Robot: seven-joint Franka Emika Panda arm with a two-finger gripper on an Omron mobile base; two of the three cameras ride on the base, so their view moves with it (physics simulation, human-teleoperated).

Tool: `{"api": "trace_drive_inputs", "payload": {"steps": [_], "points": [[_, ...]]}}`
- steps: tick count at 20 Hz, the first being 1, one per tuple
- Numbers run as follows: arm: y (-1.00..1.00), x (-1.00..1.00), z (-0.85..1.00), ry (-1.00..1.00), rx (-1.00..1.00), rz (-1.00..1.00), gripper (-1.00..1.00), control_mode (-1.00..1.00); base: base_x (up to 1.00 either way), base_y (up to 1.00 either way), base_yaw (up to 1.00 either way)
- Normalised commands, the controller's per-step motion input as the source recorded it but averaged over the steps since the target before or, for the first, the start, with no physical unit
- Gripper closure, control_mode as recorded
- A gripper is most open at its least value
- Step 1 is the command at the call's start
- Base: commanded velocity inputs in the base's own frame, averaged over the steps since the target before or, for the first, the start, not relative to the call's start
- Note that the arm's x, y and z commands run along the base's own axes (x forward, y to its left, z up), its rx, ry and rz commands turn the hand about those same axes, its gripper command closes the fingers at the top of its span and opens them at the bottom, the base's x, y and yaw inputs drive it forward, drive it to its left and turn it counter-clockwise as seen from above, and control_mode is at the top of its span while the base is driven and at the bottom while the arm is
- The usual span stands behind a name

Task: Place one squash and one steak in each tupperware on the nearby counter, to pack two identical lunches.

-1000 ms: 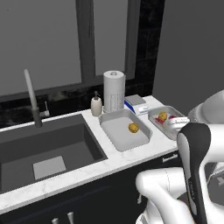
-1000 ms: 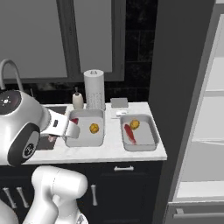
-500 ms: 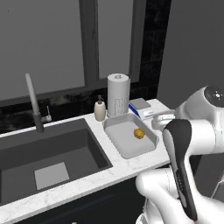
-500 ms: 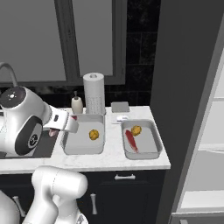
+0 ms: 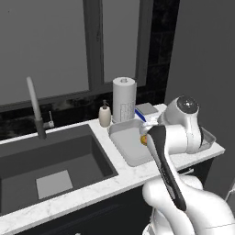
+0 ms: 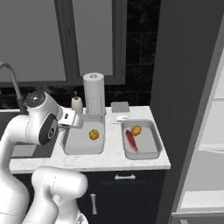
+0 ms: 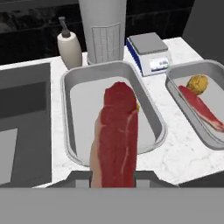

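Holding steak [image 7: 114,135] clamped, gripper [image 6: 65,125] should lower squarely into near tupperware [image 7: 70,109], clearing squash [image 6: 93,134].

Counter [image 6: 111,159]; two tupperware [image 6: 70,146] trays

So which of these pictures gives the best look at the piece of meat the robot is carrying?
The hand view: the held steak fills its middle, red with pale streaks, hanging over the left tupperware. In the right base view just a sliver of it peeks out by the arm. In the left base view the arm hides it.
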Motion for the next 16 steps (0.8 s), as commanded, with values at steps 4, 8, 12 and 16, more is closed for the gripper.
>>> {"api": "trace_drive_inputs", "payload": {"steps": [4,8,12,16], "points": [[0.13,1.0,-0.63,0.21,0.0,0.03,1.0,-1.0,0.0,0.0,0.0],[0.0,0.89,-0.05,0.46,-0.03,0.03,1.0,-1.0,0.0,0.0,0.0],[0.0,0.42,-0.04,0.49,-0.03,0.01,1.0,-1.0,0.0,0.0,0.0],[0.0,0.01,-0.33,0.16,0.0,0.0,1.0,-1.0,0.0,0.0,0.0]]}}
